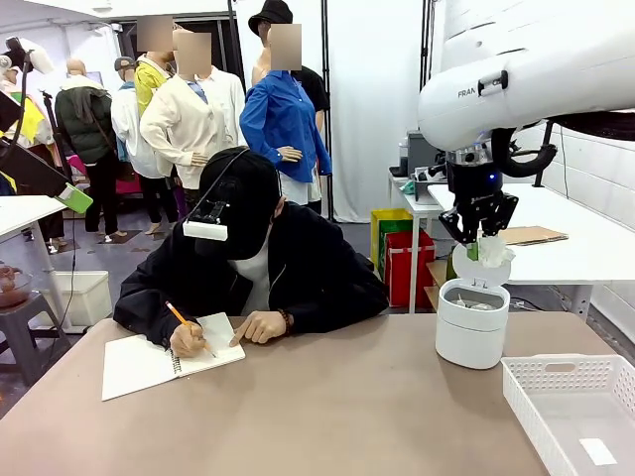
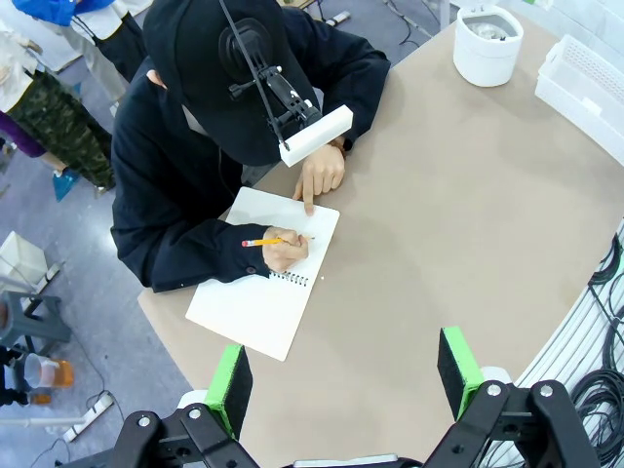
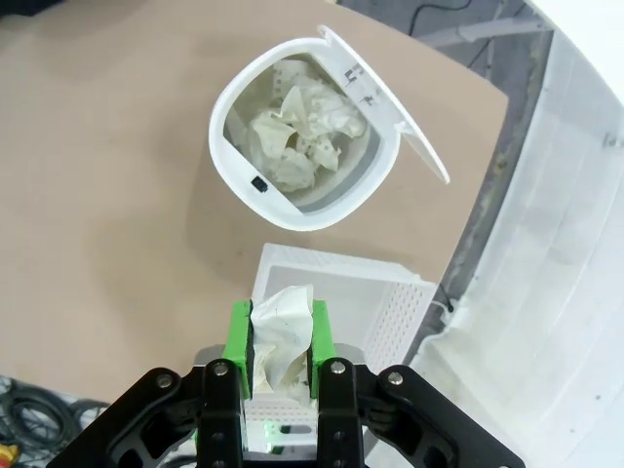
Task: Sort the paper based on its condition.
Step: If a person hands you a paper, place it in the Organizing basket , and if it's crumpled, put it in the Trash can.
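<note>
White lidded bin: stands on the brown bench, lid tipped open; several crumpled white paper wads lie inside.

White perforated basket: beside the bin, cut off at the picture's corner; holds one small flat white slip.

The paper: a crumpled white wad, clamped between the green pads of the right tool, which hangs above the open bin. Its lower part is in view below the fingers.

Left tool: released, jaws wide apart, nothing between them, high over the bench.

Spiral notebook: open before a seated person, who holds a pencil on the page.
</note>
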Controlling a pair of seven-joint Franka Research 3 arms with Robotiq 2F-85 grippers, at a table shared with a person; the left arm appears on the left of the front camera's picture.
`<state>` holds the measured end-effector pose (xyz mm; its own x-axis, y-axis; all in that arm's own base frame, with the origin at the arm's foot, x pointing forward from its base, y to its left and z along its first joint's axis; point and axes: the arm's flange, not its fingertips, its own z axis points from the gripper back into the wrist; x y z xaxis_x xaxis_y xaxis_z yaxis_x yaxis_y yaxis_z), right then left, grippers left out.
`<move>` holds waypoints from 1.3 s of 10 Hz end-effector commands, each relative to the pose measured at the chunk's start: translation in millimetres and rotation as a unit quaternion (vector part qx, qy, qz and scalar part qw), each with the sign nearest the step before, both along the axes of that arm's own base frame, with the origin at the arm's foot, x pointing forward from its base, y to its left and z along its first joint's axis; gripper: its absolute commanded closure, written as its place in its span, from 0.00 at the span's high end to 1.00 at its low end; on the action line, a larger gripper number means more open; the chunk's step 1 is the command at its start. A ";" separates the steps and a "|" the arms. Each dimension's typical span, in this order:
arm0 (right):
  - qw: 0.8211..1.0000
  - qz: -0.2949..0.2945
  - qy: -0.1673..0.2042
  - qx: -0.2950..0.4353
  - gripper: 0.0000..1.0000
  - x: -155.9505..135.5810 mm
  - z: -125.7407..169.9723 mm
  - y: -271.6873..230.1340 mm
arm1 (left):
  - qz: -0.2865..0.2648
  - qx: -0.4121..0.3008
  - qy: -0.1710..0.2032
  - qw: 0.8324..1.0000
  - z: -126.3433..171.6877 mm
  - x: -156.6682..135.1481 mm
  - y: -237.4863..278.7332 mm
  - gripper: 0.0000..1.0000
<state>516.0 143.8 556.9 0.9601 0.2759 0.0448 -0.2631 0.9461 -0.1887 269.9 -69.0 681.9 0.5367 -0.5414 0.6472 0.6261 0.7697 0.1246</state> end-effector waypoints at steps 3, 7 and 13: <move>1.000 -0.005 0.014 0.002 0.28 -4.5 2.2 8.4 | 0.001 0.002 0.000 1.000 0.2 -0.4 -0.3 1.00; 0.998 0.064 0.017 -0.016 0.28 17.0 -16.7 -0.7 | 0.001 0.002 0.000 1.000 0.2 -0.4 -0.3 1.00; 0.989 0.146 -0.008 -0.007 0.28 48.5 -49.7 -20.1 | 0.001 0.002 0.000 1.000 0.2 -0.4 -0.3 1.00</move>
<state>557.7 131.0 516.4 0.8617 0.5059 0.0385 -0.4869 0.8458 -0.2181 269.9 -69.0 681.9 0.5366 -0.5414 0.6472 0.6261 0.7697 0.1247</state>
